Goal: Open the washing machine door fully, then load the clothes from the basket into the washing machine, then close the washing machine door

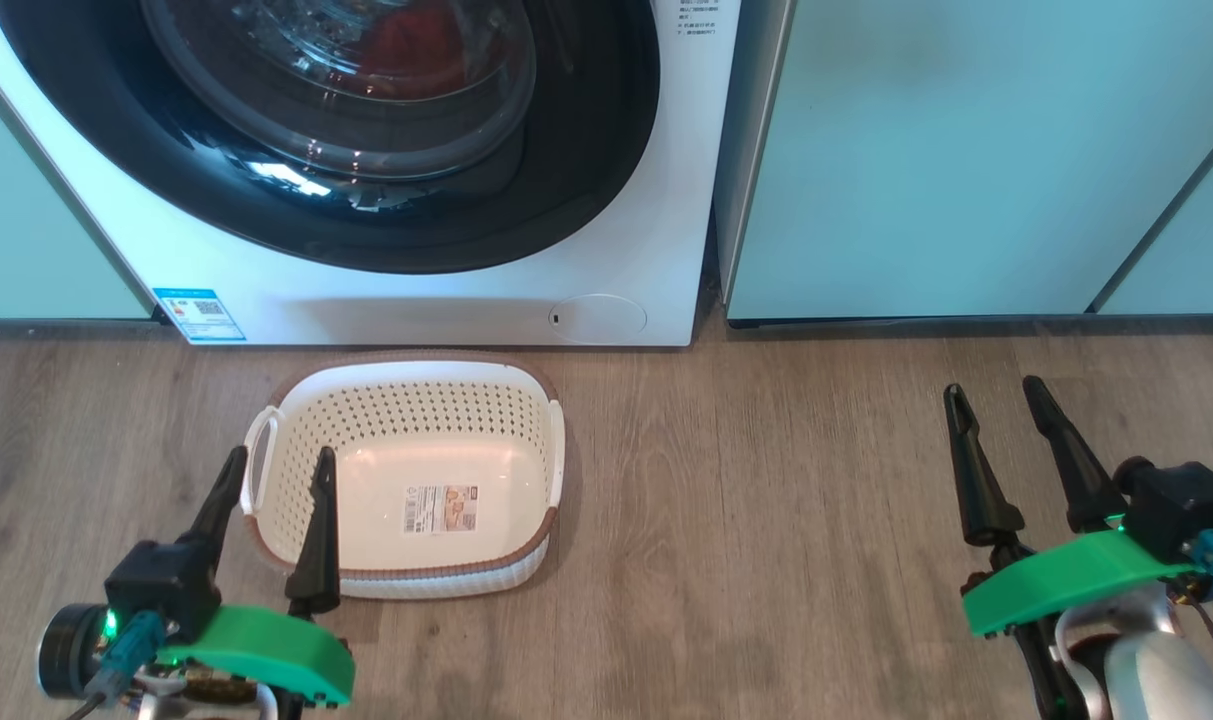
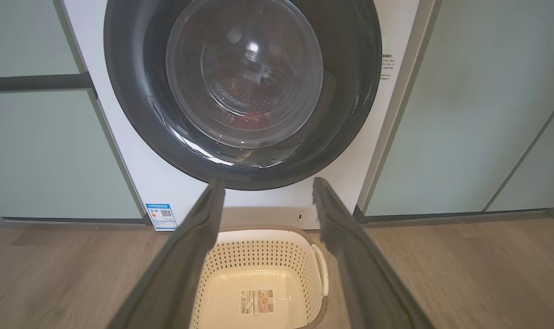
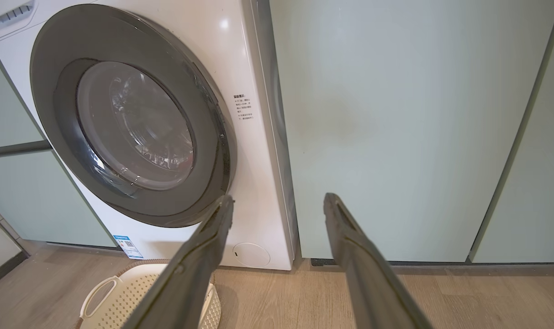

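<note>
Head view: mounted high, pitched steeply down onto the floor (image 1: 766, 520). Lower front of washing machine (image 1: 416, 300) at 12 o'clock, its top cropped; basket (image 1: 416, 420) at 8 o'clock. Middle range.

Left wrist view: low, square-on to washing machine door (image 2: 135, 114) at 12 o'clock, close. Basket at 6 o'clock, framed by the fingers of left gripper (image 2: 267, 183).

Right wrist view: low, offset to the right, facing cabinet (image 3: 395, 137) at 1 o'clock. Door seen obliquely at 10 o'clock, basket corner at 7 o'clock.

Overlap: door, basket, blue label (image 1: 198, 315) and round flap (image 1: 598, 318) appear in all three.
</note>
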Motion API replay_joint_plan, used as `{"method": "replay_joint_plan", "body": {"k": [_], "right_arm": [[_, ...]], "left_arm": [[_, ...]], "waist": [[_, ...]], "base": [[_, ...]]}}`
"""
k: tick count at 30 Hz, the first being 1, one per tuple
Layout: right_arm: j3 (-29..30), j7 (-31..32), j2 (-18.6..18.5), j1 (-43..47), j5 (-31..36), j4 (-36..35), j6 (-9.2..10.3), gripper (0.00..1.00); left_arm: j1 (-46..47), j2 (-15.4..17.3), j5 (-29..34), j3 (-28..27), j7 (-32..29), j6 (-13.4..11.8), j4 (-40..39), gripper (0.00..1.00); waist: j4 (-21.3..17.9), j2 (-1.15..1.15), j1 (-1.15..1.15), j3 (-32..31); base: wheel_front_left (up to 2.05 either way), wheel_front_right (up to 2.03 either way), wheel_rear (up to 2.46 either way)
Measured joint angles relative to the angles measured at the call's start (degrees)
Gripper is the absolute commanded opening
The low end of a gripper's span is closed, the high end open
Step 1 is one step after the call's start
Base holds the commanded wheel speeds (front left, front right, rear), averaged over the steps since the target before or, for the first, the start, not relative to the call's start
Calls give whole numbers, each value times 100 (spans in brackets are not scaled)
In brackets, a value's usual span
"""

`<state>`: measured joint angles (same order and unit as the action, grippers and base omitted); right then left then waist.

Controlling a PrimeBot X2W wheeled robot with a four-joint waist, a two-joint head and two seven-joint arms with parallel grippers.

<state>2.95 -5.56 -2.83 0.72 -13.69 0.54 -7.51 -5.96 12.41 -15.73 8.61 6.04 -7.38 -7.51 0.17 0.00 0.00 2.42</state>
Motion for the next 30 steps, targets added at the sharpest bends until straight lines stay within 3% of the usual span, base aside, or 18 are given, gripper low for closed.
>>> {"method": "replay_joint_plan", "body": {"k": [18,19,30], "right_arm": [[-18,-59,3,-2,-43,65,0,100],[-18,-59,3,-2,-43,71,0,0],[-25,-37,15,204,-467,534,0,0]], "left_arm": [[5,49,-18,25,-1,-45,-30,100],[5,49,-38,31,-1,-45,-31,0],[-185,-83,-464,85,-47,15,450,0]], "waist": [[24,0,0,46],[28,0,0,42],[25,0,0,28]], "base": [[0,0,0],[0,0,0],[0,0,0]]}}
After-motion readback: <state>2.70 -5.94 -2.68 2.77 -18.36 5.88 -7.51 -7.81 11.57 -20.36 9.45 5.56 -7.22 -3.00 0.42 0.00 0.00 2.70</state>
